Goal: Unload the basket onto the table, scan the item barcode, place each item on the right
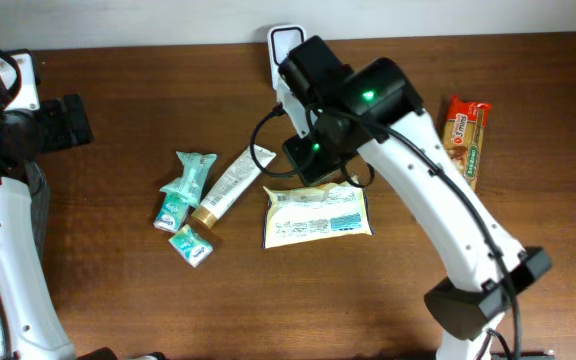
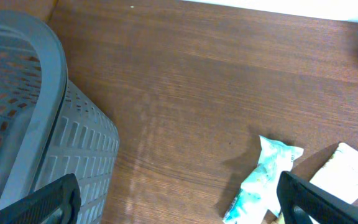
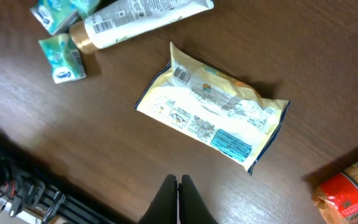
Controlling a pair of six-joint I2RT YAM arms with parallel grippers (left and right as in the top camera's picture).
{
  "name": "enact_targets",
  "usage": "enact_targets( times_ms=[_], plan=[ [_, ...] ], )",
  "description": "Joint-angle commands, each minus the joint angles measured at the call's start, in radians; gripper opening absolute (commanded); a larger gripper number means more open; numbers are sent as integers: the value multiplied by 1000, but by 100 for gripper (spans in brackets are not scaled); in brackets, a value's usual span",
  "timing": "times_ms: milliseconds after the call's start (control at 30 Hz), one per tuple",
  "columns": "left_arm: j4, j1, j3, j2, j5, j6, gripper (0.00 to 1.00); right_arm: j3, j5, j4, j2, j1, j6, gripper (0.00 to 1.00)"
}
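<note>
A yellow and white snack pack (image 1: 316, 213) lies flat mid-table with its printed back up. In the right wrist view this pack (image 3: 213, 106) shows a small barcode (image 3: 181, 74) near its top left corner. My right gripper (image 3: 178, 190) is shut with nothing in it, hovering just off the pack's long side. A white scanner (image 1: 285, 43) stands at the table's far edge, partly behind the right arm. At the far left, beside the basket, my left gripper (image 2: 179, 208) is wide open and holds nothing.
A white tube (image 1: 232, 183) and three teal packets (image 1: 186, 190) lie left of the pack. An orange packet (image 1: 467, 136) sits at the right. A grey mesh basket (image 2: 36, 112) stands at the left edge. Black cables (image 3: 17, 186) run near the right gripper.
</note>
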Motion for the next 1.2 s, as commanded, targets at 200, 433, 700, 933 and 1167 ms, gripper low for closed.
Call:
enact_targets(
  times_ms=[200, 433, 700, 933, 1167],
  plan=[
    [-2, 3, 5, -4, -3, -9, 99, -63, -3, 83, 319, -5, 172, 9],
    [-5, 3, 5, -4, -3, -9, 99, -76, -62, 166, 529, -6, 222, 17],
    [-5, 3, 5, -4, -3, -9, 99, -104, -148, 203, 591, -20, 186, 60],
    [-5, 3, 5, -4, -3, -9, 99, 145, -177, 39, 526, -114, 2, 65],
    [-5, 3, 5, -4, -3, -9, 99, 207, -219, -72, 472, -366, -85, 99]
  ],
)
